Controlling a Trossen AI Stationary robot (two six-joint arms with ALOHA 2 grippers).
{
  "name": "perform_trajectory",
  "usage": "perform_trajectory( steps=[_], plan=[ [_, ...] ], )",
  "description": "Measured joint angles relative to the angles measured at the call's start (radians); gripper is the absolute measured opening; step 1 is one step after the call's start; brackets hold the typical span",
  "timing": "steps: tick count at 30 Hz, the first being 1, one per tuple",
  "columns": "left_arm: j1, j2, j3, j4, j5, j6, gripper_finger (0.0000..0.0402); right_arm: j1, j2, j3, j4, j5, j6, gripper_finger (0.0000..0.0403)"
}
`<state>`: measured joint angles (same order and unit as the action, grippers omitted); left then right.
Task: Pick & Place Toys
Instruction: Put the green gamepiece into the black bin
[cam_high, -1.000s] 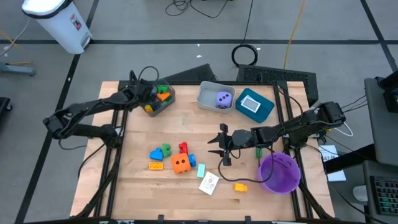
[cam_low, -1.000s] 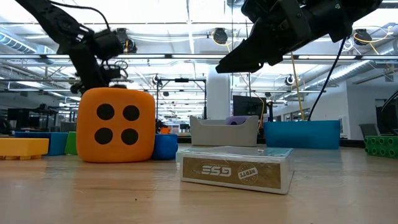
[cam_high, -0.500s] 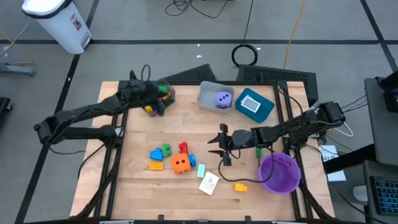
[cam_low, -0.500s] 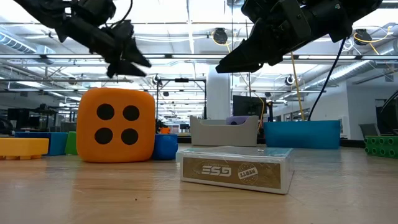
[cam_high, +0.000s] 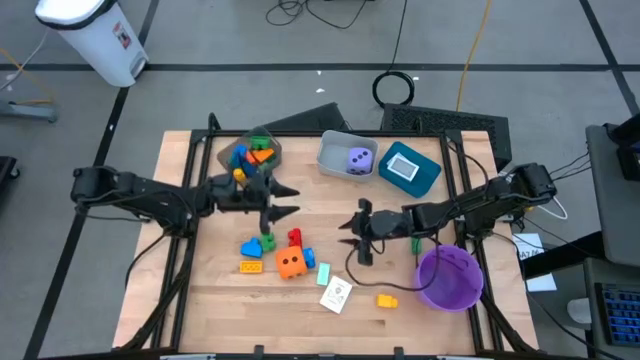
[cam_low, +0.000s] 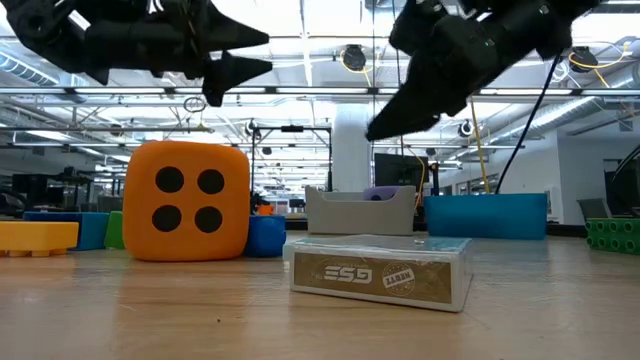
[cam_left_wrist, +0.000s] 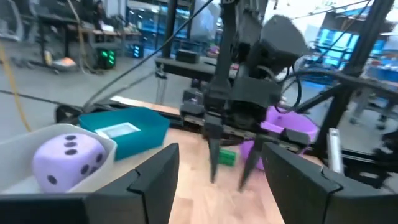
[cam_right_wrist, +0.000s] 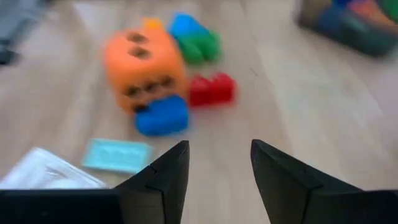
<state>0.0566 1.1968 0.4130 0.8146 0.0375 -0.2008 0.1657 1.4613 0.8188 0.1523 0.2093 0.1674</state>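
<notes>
Wooden tabletop (cam_high: 200, 290) with two dark arms above it. Left claw (cam_high: 285, 200): over the middle of the tabletop, fingers spread and released, holding nothing, pointing toward the right arm. Right claw (cam_high: 349, 237): just right of centre, raised off the surface, fingers parted, empty, facing the loose toys. Loose group at front left of centre: orange dice (cam_high: 291, 264) with dark dots; red block (cam_high: 294, 238) just behind it; blue block (cam_high: 309, 257) touching its right side; blue and green blocks (cam_high: 260, 244) to its left; yellow block (cam_high: 251, 266) at front left. Pale teal card (cam_high: 323, 271) lies flat just right of the dice; a white card pack (cam_high: 336, 295) lies in front of it; a further yellow block (cam_high: 386, 299) sits near the purple round bowl (cam_high: 449, 277) at the front right corner. Small green block (cam_high: 415, 243) beside the right arm. Back row: brown bin (cam_high: 251, 159) holding mixed coloured blocks; grey bin (cam_high: 346, 156) holding the purple dice (cam_high: 358, 159); teal bin (cam_high: 408, 167) holding a white-blue card (cam_high: 402, 167).
</notes>
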Motion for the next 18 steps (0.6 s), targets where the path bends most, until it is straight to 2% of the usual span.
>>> perform_trajectory(
  steps=[5,10,13,18],
  plan=[
    [-0.029,0.072,0.001,0.08,-0.097,0.042,0.0237,-0.052,-0.029,0.18,-0.612,0.026,0.194,0.0149],
    [-0.016,0.105,0.001,0.07,-0.109,0.025,0.0237,-0.104,-0.03,0.324,-1.079,-0.018,0.463,0.0141],
    [-0.016,0.113,0.001,0.072,-0.109,0.016,0.0237,-0.147,-0.03,0.344,-1.219,-0.109,0.637,0.0139],
    [-0.02,0.113,0.001,0.073,-0.109,0.034,0.0237,-0.202,-0.03,0.292,-1.335,-0.243,0.733,0.0139]
  ],
)
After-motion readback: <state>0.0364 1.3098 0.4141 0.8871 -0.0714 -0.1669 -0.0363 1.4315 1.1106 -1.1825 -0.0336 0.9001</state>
